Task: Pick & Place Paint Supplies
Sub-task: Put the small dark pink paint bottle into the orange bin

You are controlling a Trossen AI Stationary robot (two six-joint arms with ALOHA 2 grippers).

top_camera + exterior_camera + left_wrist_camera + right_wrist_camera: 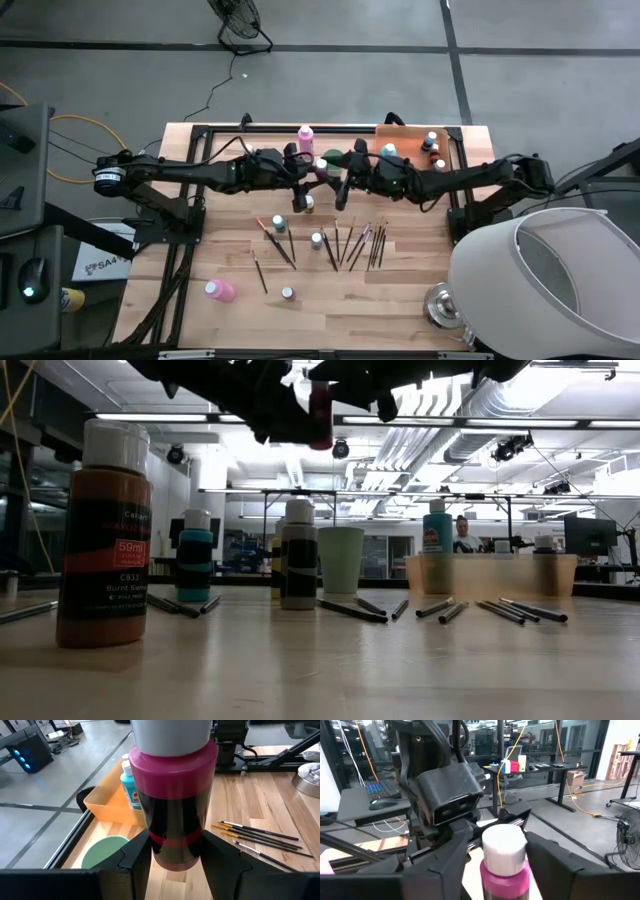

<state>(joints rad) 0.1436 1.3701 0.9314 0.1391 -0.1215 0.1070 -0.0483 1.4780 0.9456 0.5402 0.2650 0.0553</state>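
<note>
A pink paint bottle (172,795) with a white cap hangs in the air over the middle of the table, above the light green cup (102,852). My left gripper (312,178) is shut on it. My right gripper (342,180) faces it from the table's right. It is open, and its fingers (452,862) stand on either side of the bottle's cap (504,845) with narrow gaps. In the low view the bottle (320,415) shows high above the table top. My left gripper pinches the bottle's lower body (155,845) between its two fingers. The fingers come about level from the table's left. The bottle stands upright with its cap up, lifted clear of the table.
An orange tray (400,140) at the far right holds a teal bottle (131,787) and small bottles. Thin brushes (350,245) and small bottles (279,222) lie in the middle. One pink bottle (220,290) lies near left, another (305,135) stands far. A white lampshade (560,290) sits near right.
</note>
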